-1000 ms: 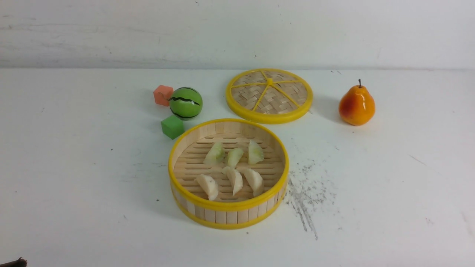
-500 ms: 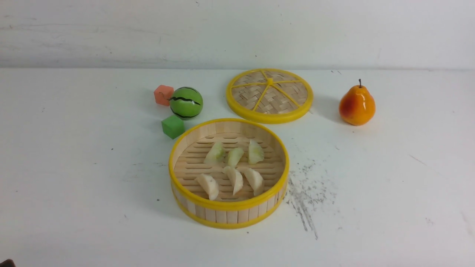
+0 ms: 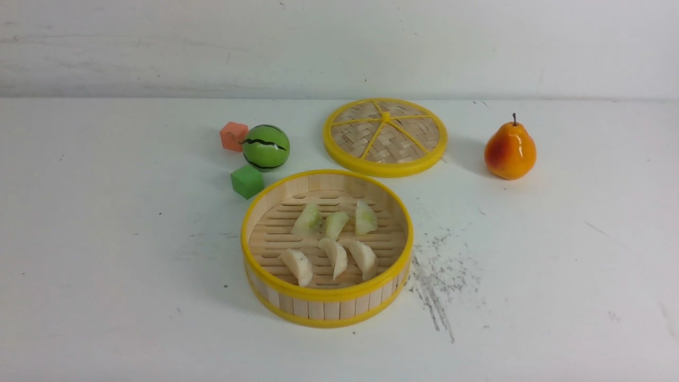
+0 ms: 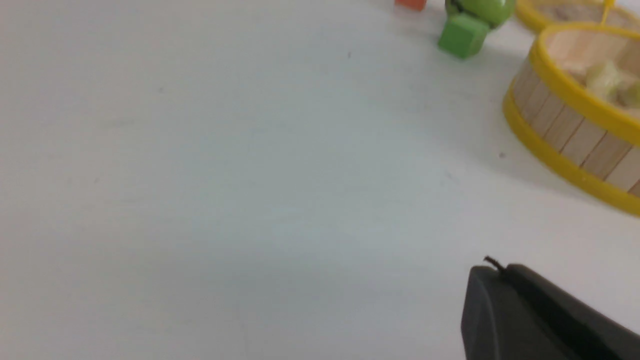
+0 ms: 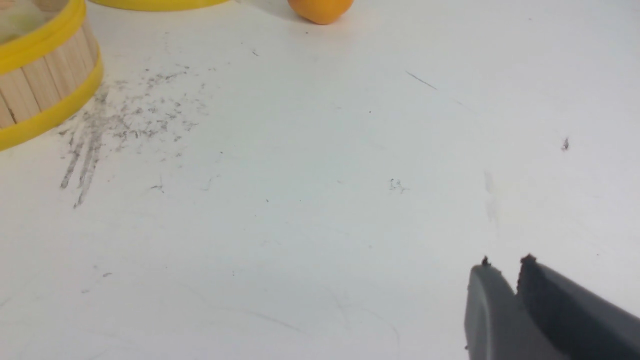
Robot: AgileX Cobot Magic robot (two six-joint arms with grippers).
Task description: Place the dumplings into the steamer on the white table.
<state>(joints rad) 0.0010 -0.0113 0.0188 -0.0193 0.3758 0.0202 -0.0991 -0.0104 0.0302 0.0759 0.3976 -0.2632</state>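
Bamboo steamer (image 3: 326, 310), six dumplings (image 3: 335, 244), unlabelled

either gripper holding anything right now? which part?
Nothing held. Left gripper is shut on nothing; right gripper shows a small gap with nothing in it. Both are over bare white table.

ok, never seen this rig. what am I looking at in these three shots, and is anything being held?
A two-armed robot. The wide shot looks forward from between its arms; the other two come from cameras on each wrist. On the white table stands a bamboo steamer with six dumplings inside. Behind it are its lid, a toy watermelon, an orange cube, a green cube and a pear. The left gripper is shut and empty. The right gripper is slightly parted, holding nothing.
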